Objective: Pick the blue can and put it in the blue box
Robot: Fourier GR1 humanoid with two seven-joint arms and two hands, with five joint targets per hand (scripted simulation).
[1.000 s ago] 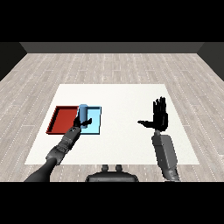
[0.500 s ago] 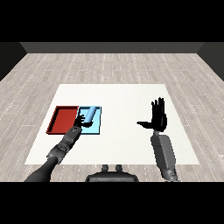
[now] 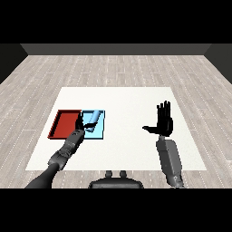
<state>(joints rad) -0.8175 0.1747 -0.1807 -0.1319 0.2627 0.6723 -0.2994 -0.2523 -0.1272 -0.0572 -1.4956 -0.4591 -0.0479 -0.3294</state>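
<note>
The blue can [image 3: 93, 118] lies tilted inside the light blue tray [image 3: 100, 132], its top pointing to the far right. My left hand [image 3: 80, 124] sits at the tray's left edge, beside the can's lower end, fingers spread and open; they do not wrap the can. My right hand [image 3: 163, 122] is held upright over the table on the right, open and flat with nothing in it.
The red tray [image 3: 64, 124] lies directly left of the blue one, partly under my left forearm [image 3: 67, 147]. The white table [image 3: 127, 104] stretches between the trays and my right forearm [image 3: 169, 158].
The can went from upright in my left hand to tipped over in the blue tray. The left hand's fingers have opened and drawn slightly left. The right hand has barely moved.
</note>
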